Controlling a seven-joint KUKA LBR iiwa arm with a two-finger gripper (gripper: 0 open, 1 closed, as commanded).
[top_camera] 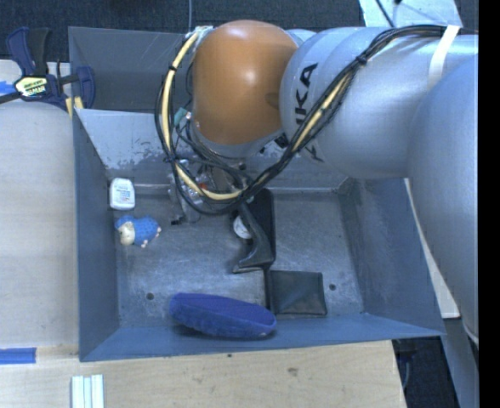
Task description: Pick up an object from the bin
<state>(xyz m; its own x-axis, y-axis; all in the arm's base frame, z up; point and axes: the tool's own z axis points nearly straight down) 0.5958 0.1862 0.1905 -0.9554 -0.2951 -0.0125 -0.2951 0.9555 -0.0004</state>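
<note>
In the camera view the arm [377,100] comes in from the right, and its orange cover [237,79] and cables hang over the back half of the grey bin [93,253]. A dark part under the cover reaches down to the bin floor near the middle, and I take it for the gripper [252,249]. Whether the jaws are spread or pressed together I cannot tell, and nothing is visibly pinched between them. The nearest thing is a flat black square piece [297,293], just beside the gripper's lower end, toward the front and a little to the view's right. A blue oblong thing [223,315] lies near it against the front wall, its long axis running left to right along that wall. A small white tag [122,194] and a little blue and cream toy [137,230] sit well apart from the gripper by the left wall. The coming move probably turns on this: the black piece is the short reach but lies flat on the floor with little to grip, while the blue thing offers its narrow width to jaws set across the wall line.
</note>
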